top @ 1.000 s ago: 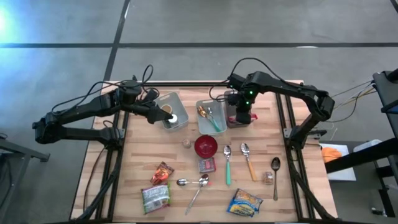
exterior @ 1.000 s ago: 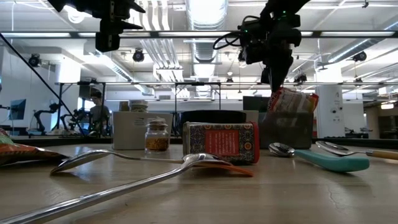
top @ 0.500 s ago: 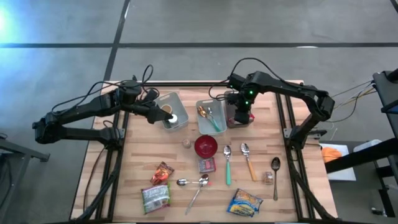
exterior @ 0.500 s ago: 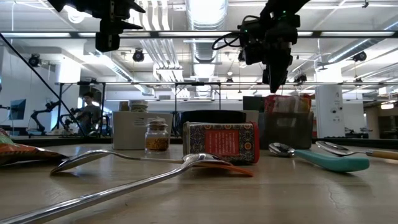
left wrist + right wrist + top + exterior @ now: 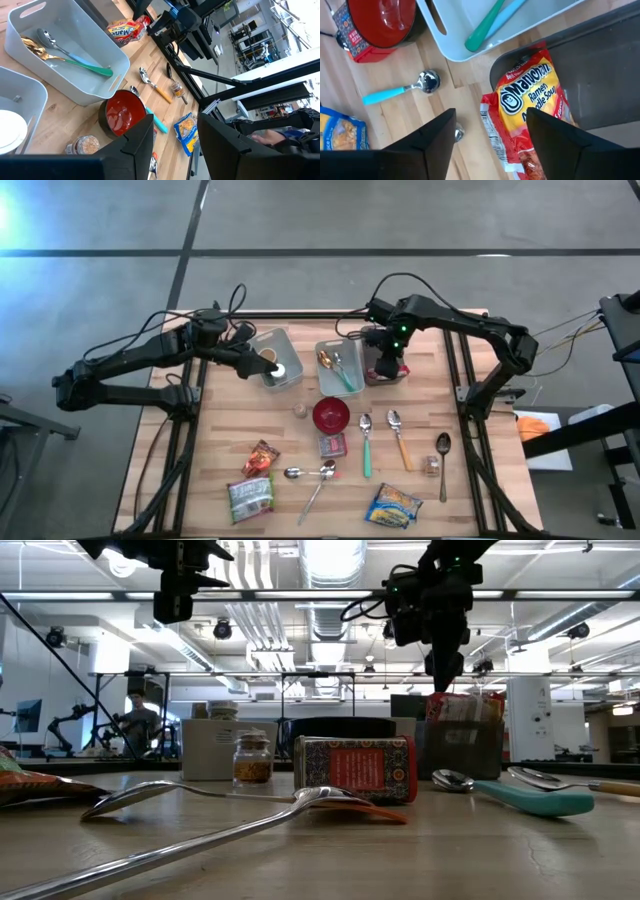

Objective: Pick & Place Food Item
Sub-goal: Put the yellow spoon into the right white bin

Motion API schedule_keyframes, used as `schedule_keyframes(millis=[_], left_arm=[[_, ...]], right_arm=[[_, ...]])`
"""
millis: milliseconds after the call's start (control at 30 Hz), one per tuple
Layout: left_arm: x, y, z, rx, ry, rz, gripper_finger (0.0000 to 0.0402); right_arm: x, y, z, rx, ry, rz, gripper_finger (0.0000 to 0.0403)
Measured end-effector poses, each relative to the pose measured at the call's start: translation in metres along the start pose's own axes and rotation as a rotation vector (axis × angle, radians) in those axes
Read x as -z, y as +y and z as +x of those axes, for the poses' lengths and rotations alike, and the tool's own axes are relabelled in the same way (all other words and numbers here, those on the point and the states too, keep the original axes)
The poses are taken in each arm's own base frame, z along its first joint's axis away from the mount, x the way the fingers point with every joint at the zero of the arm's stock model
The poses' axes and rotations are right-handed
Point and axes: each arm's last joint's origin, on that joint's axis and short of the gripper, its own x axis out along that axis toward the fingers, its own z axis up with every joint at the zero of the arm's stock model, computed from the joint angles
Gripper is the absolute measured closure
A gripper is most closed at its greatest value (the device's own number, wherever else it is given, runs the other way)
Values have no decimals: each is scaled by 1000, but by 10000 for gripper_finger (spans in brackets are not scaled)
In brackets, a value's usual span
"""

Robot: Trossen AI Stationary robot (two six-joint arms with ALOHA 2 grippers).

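Observation:
The food item is a red and yellow ramen packet (image 5: pixel 530 110). It stands in the dark bin (image 5: pixel 600 75) at the table's far right, and its upper end sticks out above the rim (image 5: pixel 465 705). My right gripper (image 5: pixel 443 680) hangs open just above the packet, pointing steeply down, with one finger on either side of it and no contact showing. My left gripper (image 5: pixel 262 365) hovers open over the left grey bin (image 5: pixel 275 358) with nothing between its fingers (image 5: pixel 175 116).
A grey bin (image 5: pixel 338 367) holding spoons sits between the two bins. In front of it are a red bowl (image 5: pixel 331 415), a small spice jar (image 5: pixel 299 410), a red tin (image 5: pixel 333 444) and loose spoons (image 5: pixel 366 445). Snack packets (image 5: pixel 393 505) lie by the near edge.
My right gripper has opened and rolled a little above the dark bin. The ramen packet, first held tilted and higher between its fingers, has dropped into the bin and now stands lower.

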Motion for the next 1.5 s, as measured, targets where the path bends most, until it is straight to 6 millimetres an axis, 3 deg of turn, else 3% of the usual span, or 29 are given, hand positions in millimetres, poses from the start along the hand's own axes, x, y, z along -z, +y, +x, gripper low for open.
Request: schedule_keyframes(millis=[200, 467, 767, 933, 1133, 1300, 1500], left_arm=[[0, 0, 0, 0, 0, -7, 245], [1, 1, 0, -12, 12, -22, 245], [2, 1, 0, -14, 16, 22, 245], [2, 1, 0, -14, 15, 39, 245], [1, 1, 0, -12, 14, 57, 245], [1, 1, 0, -13, 15, 59, 245], [2, 1, 0, -16, 18, 57, 245]], right_arm=[[0, 6, -8, 15, -4, 45, 154], [-3, 37, -44, 98, -84, 107, 154], [41, 98, -63, 145, -147, 422, 154], [62, 131, -49, 191, -171, 548, 154], [81, 158, -11, 252, -91, 651, 154], [98, 170, 23, 289, -42, 730, 154], [104, 176, 59, 184, -68, 772, 154]])
